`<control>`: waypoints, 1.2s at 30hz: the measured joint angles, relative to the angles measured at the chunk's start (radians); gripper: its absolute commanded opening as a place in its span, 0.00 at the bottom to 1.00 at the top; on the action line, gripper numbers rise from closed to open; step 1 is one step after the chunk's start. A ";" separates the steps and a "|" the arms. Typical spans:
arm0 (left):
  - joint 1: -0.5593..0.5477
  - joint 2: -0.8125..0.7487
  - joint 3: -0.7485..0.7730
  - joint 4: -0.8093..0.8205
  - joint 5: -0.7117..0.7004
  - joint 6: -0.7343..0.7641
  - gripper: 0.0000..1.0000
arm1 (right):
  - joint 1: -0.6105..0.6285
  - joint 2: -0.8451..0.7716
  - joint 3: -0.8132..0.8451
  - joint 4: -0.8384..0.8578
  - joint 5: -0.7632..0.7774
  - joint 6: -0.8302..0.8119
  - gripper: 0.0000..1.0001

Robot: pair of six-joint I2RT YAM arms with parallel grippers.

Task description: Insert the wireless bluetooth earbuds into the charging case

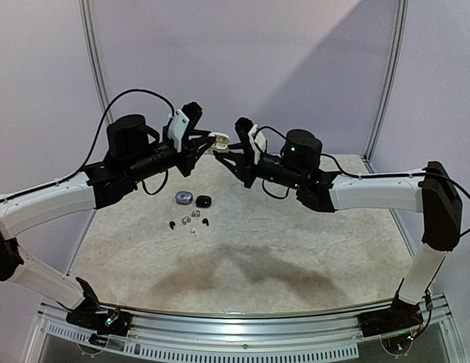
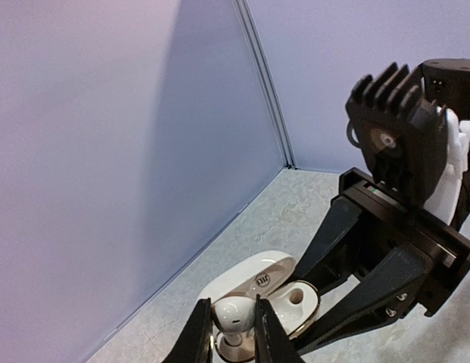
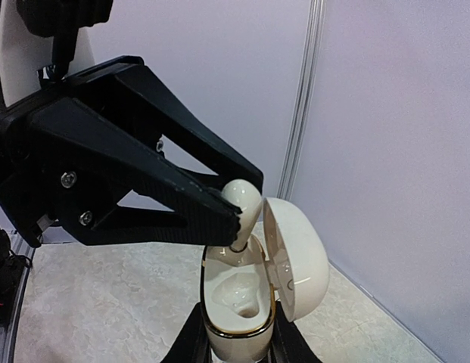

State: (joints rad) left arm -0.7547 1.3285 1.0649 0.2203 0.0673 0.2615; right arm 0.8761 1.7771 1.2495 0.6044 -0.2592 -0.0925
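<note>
A speckled, pale stone-look surface (image 1: 310, 249) is boxed in by smooth lavender-white panels: a far wall (image 1: 242, 60), a left wall (image 1: 30, 91) and a right wall (image 1: 439, 91), joined at the far corners by slim metal strips (image 1: 91, 53). The light is uneven, with a diagonal shade across the right part of the far wall and soft dark shadows (image 1: 219, 276) on the near middle of the surface. A slotted aluminium rail (image 1: 242, 324) runs along its near edge.

Noted: charging case (image 3: 233, 306) glossy cream-white, rim edged in gold. The earbud (image 3: 244, 198) is recorded as white. The tabletop (image 1: 295, 249) is seen beige, finely speckled, with darker blotches. One grey-blue case (image 1: 183, 197), one black case (image 1: 203, 200). The walls (image 1: 295, 60) are pale lilac.
</note>
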 measured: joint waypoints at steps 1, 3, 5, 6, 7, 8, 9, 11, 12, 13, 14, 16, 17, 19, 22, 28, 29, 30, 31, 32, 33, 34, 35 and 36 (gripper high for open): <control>0.000 0.000 0.000 -0.002 0.000 0.000 0.00 | 0.000 0.000 0.000 -0.002 0.000 0.000 0.00; 0.000 0.000 0.000 -0.004 0.000 0.000 0.00 | 0.000 0.000 0.000 -0.004 0.000 0.001 0.00; 0.000 0.000 0.000 -0.006 -0.001 0.000 0.00 | 0.000 0.000 0.000 -0.006 0.001 0.002 0.00; 0.000 0.000 0.000 -0.008 -0.001 0.000 0.00 | 0.000 0.000 0.000 -0.006 0.001 0.002 0.00; 0.000 0.000 0.000 -0.008 -0.001 0.000 0.00 | 0.000 0.000 0.000 -0.006 0.001 0.002 0.00; 0.000 0.000 0.000 -0.008 -0.002 0.000 0.01 | 0.000 0.000 0.000 -0.007 0.001 0.002 0.00; 0.000 0.000 0.000 -0.008 -0.002 0.000 0.02 | 0.000 0.000 0.000 -0.007 0.001 0.002 0.00; 0.000 0.000 0.000 -0.009 -0.002 0.000 0.06 | 0.000 0.000 0.000 -0.007 0.002 0.002 0.00; 0.000 0.000 0.000 -0.009 -0.003 0.000 0.07 | 0.000 0.000 0.000 -0.007 0.003 0.002 0.00; 0.000 0.001 0.000 -0.009 -0.004 0.000 0.07 | 0.000 0.000 0.000 -0.008 0.004 0.002 0.00; 0.000 0.001 0.000 -0.010 -0.004 0.000 0.08 | 0.000 0.000 0.000 -0.008 0.005 0.002 0.00; 0.000 0.001 0.000 -0.010 -0.005 0.000 0.09 | 0.000 0.000 0.000 -0.009 0.006 0.002 0.00; 0.000 0.001 0.000 -0.011 -0.005 0.000 0.09 | 0.000 0.000 0.000 -0.009 0.006 0.002 0.00; 0.000 0.001 0.000 -0.012 -0.005 0.001 0.09 | 0.000 0.000 0.000 -0.011 0.007 0.002 0.00; 0.000 0.004 0.000 -0.012 -0.005 0.005 0.08 | 0.000 0.000 0.000 -0.014 0.010 0.002 0.00; 0.000 0.007 0.000 -0.012 -0.008 0.036 0.06 | 0.000 0.000 0.000 -0.017 0.014 0.002 0.00; 0.000 0.007 0.000 -0.012 -0.009 0.044 0.06 | 0.000 0.000 0.000 -0.017 0.014 0.002 0.00; 0.000 0.007 0.000 -0.012 -0.009 0.051 0.06 | 0.000 0.000 0.000 -0.017 0.014 0.002 0.00; 0.000 0.007 0.000 -0.012 -0.009 0.059 0.06 | 0.000 0.000 0.000 -0.017 0.015 0.002 0.00; 0.000 0.007 0.000 -0.012 -0.010 0.063 0.06 | 0.000 0.000 0.000 -0.017 0.015 0.002 0.00; -0.001 0.007 0.000 -0.012 -0.010 0.068 0.07 | 0.000 0.000 0.000 -0.017 0.015 0.002 0.00; -0.001 0.007 0.000 -0.012 -0.010 0.072 0.08 | 0.000 0.000 0.000 -0.017 0.015 0.002 0.00; -0.001 0.007 0.000 -0.012 -0.010 0.074 0.10 | 0.000 0.000 0.000 -0.017 0.015 0.002 0.00; -0.002 0.007 0.000 -0.013 -0.010 0.076 0.12 | 0.000 0.000 0.000 -0.017 0.015 0.002 0.00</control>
State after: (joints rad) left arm -0.7563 1.3357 1.0649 0.2077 0.0578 0.3374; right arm 0.8764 1.7767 1.2495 0.5877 -0.2443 -0.0910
